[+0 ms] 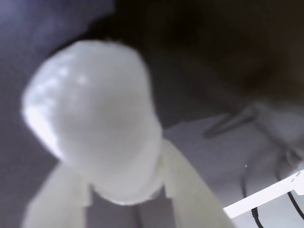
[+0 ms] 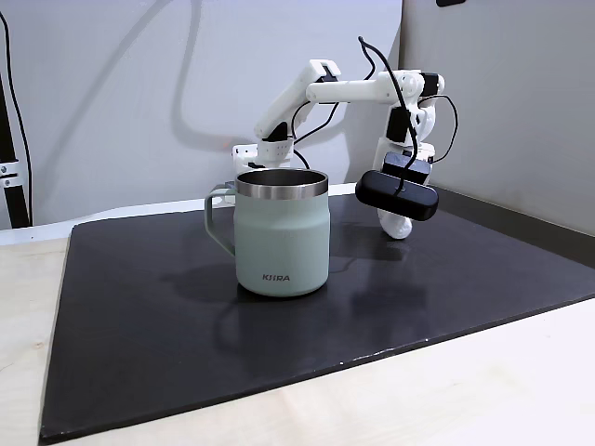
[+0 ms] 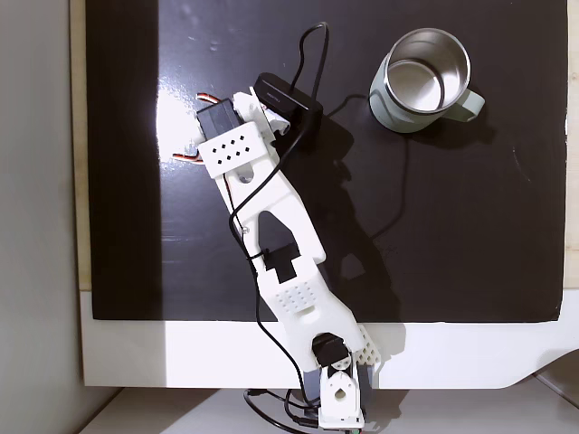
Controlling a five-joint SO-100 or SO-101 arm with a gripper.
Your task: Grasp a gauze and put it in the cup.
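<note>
In the wrist view the gauze [image 1: 95, 109] is a blurred white soft lump very close to the lens. It sits between the two pale fingers [image 1: 192, 190] of my gripper [image 1: 116, 166], which is closing on it. From the side, the gripper [image 2: 397, 226] hangs low over the black mat, to the right of the cup and behind it. The cup [image 2: 279, 242] is a sage-green mug with a steel rim, upright, handle to the left. From above, the cup [image 3: 384, 104] stands at the upper right with nothing seen inside, and the wrist hides the gauze.
A black mat [image 2: 167, 316] covers most of the light wooden table. The black wrist camera [image 2: 398, 193] and its cable hang off the arm. The arm's base [image 3: 335, 398] stands on a white board at the mat's edge. Grey walls stand close behind.
</note>
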